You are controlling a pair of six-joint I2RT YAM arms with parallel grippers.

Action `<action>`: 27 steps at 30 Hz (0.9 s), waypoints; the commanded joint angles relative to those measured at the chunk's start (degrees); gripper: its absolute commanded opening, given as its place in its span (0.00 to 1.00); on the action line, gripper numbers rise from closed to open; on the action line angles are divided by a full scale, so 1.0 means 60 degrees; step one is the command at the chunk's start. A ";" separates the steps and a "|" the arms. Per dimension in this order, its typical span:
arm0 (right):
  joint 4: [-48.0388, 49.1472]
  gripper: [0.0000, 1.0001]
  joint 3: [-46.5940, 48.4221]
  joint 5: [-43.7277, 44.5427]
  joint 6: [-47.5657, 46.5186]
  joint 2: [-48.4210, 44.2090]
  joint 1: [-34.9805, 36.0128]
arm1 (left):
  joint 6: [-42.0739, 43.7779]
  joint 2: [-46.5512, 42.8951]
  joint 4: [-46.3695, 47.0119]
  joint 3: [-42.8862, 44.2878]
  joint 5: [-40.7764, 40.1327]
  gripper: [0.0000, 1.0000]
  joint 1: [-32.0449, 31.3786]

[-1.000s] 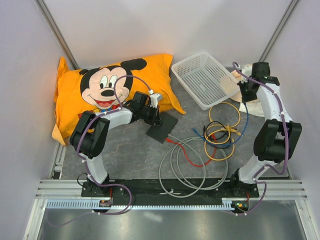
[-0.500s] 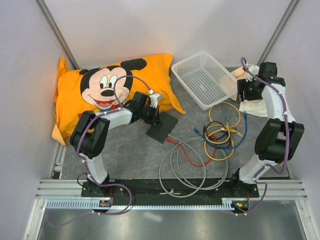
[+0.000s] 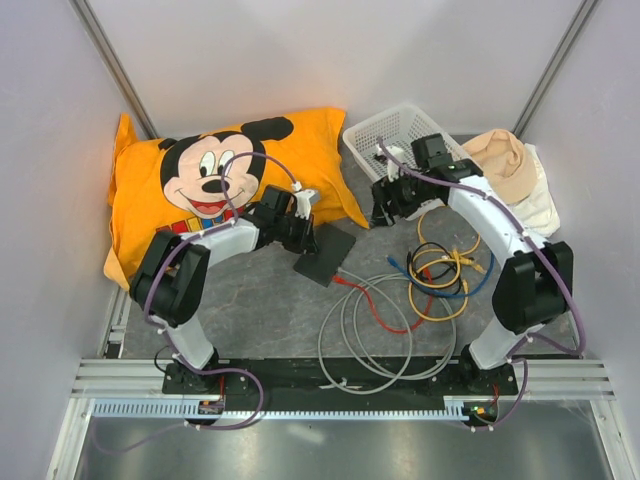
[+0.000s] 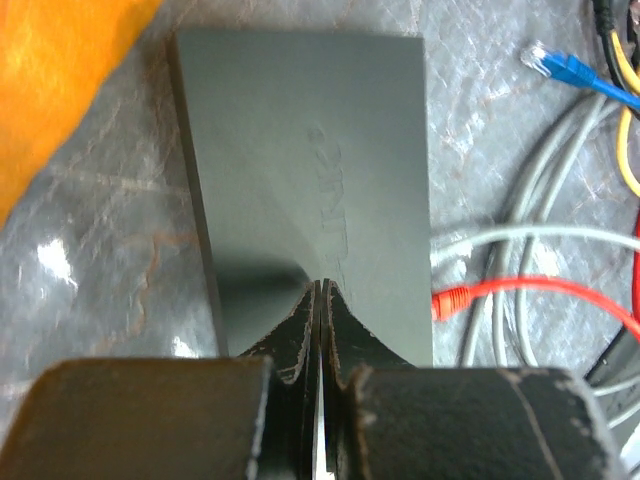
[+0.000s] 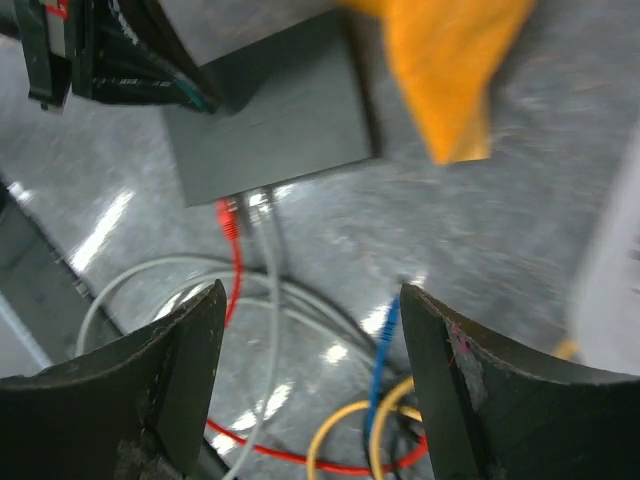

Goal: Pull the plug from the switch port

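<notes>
At the far-left corner of the switch [image 3: 326,254], just off the orange pillow [image 3: 200,190], the top view shows the left pincer [image 3: 308,236], with the right pincer [image 3: 384,208] apart to the switch's far right. The left wrist view alone shows that pincer pinched tight, tips on the switch's top, with a red plug [image 4: 452,300] and a grey plug [image 4: 455,248] at its edge. The right wrist view shows the other spread wide.

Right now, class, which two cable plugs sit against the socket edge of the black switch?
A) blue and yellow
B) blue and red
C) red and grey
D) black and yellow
C: in the left wrist view the red plug and the grey plug butt against the edge of the switch, while the blue plug lies well apart from it.
</notes>
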 commanded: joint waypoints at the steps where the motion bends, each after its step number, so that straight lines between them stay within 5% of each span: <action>1: -0.0473 0.77 0.0035 -0.1590 0.0259 0.1011 0.0444 | -0.0144 -0.1203 0.0056 -0.0553 -0.0186 0.02 0.0052; 10: -0.0459 0.70 -0.0403 -0.3056 0.0171 0.2597 0.1235 | -0.1580 -0.3431 0.0042 -0.2018 0.0019 0.02 -0.0183; 18: 0.0288 0.62 -0.0551 -0.2690 0.0406 0.3299 0.1353 | -0.1551 -0.3008 0.0817 -0.3190 -0.0435 0.02 -0.0154; 27: 0.0449 0.59 -0.0404 -0.2983 0.0494 0.4149 0.1368 | -0.0994 -0.2245 0.0760 -0.2298 0.0033 0.02 -0.0168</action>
